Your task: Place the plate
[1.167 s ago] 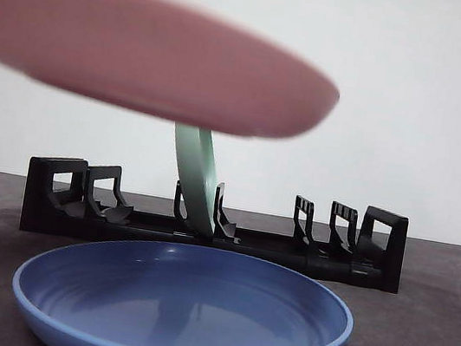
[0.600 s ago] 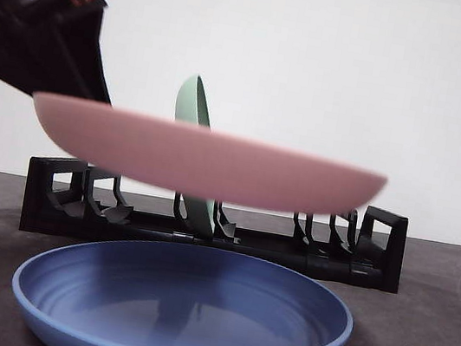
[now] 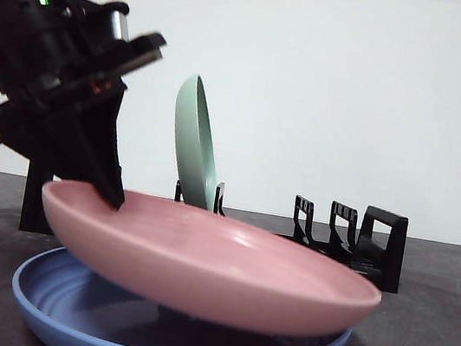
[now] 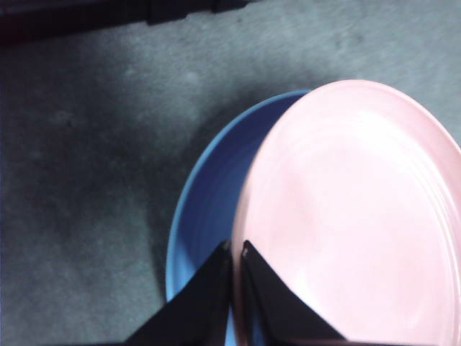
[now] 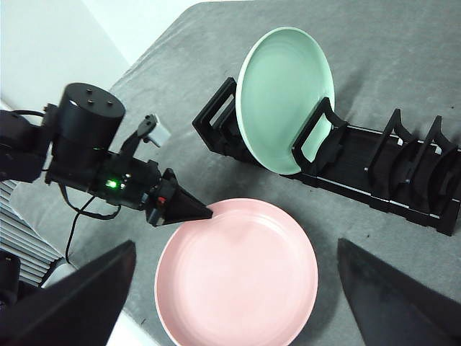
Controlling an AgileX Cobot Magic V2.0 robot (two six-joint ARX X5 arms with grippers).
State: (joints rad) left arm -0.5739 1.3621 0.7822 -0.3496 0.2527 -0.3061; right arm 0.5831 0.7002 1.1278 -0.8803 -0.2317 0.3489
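Tool jaws of the left arm (image 3: 113, 194) are seen pressed together on the left rim of the pink plate (image 3: 216, 263), one jaw above the rim and one below, as shown in the left wrist view (image 4: 236, 252). From the right wrist view, the same tool (image 5: 202, 213) is seen pinching the plate's edge (image 5: 238, 274) on the side nearer the rack.

The pink plate is held tilted, its left edge raised and its right edge low, directly over the blue plate (image 3: 60, 308). Whether the two plates touch at the right side cannot be told. In the left wrist view, the blue plate (image 4: 205, 216) is largely covered by the pink plate (image 4: 353, 216), with only a crescent left showing.

Farther back on the grey bench (image 3: 423, 344), a black dish rack (image 3: 368, 247) is set across the scene. A green plate (image 3: 193, 145) is stood on edge in one of its slots, leaning slightly; it is also shown in the right wrist view (image 5: 284, 94), within the rack (image 5: 389, 176).

The right tool (image 5: 238, 303) is held high above the bench with its jaws wide apart, gripping nothing.
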